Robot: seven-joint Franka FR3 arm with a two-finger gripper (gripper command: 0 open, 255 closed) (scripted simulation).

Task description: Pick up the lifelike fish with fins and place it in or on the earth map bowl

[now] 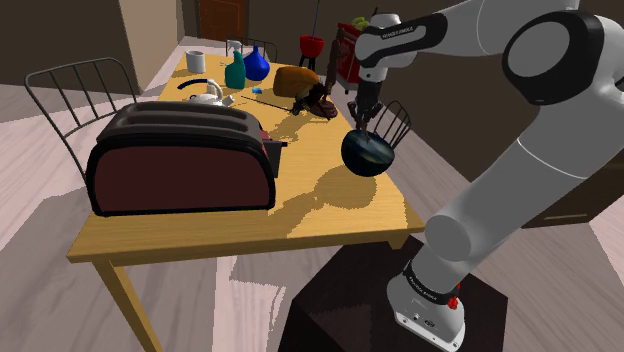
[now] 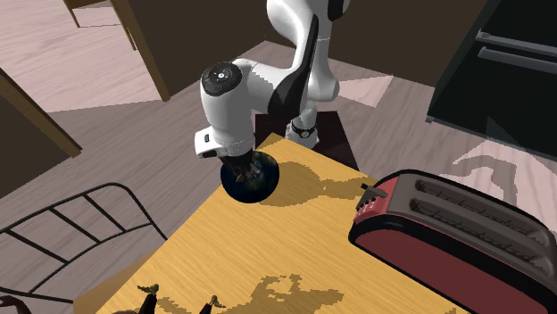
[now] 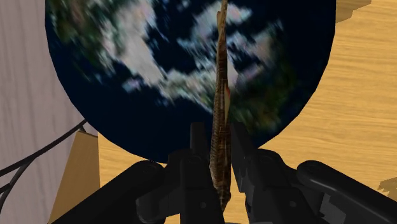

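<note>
The earth map bowl point(image 1: 367, 153) is dark blue with white cloud and green land patches, and it stands near the wooden table's edge at the shoulder view's right. My gripper point(image 1: 362, 122) hangs just above it, shut on the fish. In the wrist view the thin brown mottled fish point(image 3: 221, 102) is clasped edge-on between the black fingers point(image 3: 198, 159) and hangs over the bowl's interior point(image 3: 146, 70). In the second exterior view the bowl point(image 2: 251, 182) sits under the hand point(image 2: 239, 166) at the table's far corner.
A large dark red toaster point(image 1: 182, 158) takes up the table's near left part. At the far end stand a kettle point(image 1: 204, 94), blue and teal bottles point(image 1: 247, 66), a mug point(image 1: 195, 61) and brown items point(image 1: 306, 88). Chairs point(image 1: 72, 92) flank the table point(image 1: 330, 200).
</note>
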